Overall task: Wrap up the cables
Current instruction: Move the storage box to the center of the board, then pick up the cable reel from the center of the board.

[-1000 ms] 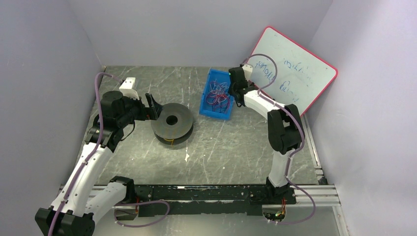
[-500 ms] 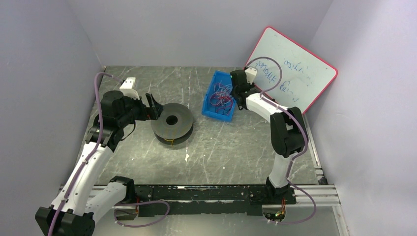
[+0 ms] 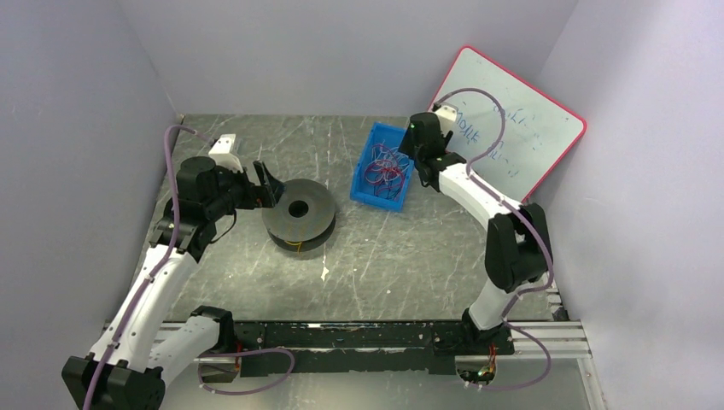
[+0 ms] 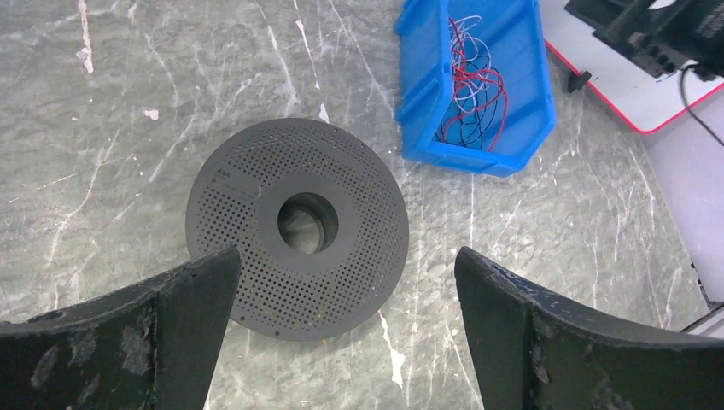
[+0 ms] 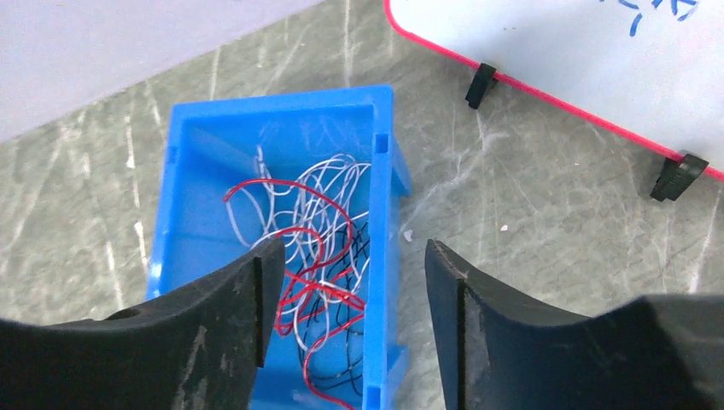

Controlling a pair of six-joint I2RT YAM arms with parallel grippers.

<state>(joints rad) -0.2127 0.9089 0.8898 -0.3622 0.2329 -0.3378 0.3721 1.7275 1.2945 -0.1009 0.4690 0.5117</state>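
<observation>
The cables (image 3: 386, 166) lie as a loose tangle of red, white and dark strands inside a blue bin (image 3: 382, 202) at the back of the table, and the cables (image 5: 316, 239) fill the bin (image 5: 205, 188) below my right wrist camera. My right gripper (image 3: 410, 147) is open above the bin's right wall, and this right gripper (image 5: 352, 246) holds nothing. A dark grey perforated spool (image 3: 318, 220) lies flat left of the bin. My left gripper (image 3: 265, 184) hovers wide open at the spool's left edge. Under the left gripper (image 4: 346, 256) is the spool (image 4: 256, 222).
A red-framed whiteboard (image 3: 512, 128) leans on the right wall just behind the bin, with the whiteboard's black feet (image 5: 481, 85) on the table. Purple-grey walls close in the left, back and right sides. A small yellowish strand (image 3: 294, 246) shows at the spool's near edge.
My right gripper has opened and drawn back up and to the right, away from the bin. The bin has shifted and turned slightly. My left arm has stayed still.
</observation>
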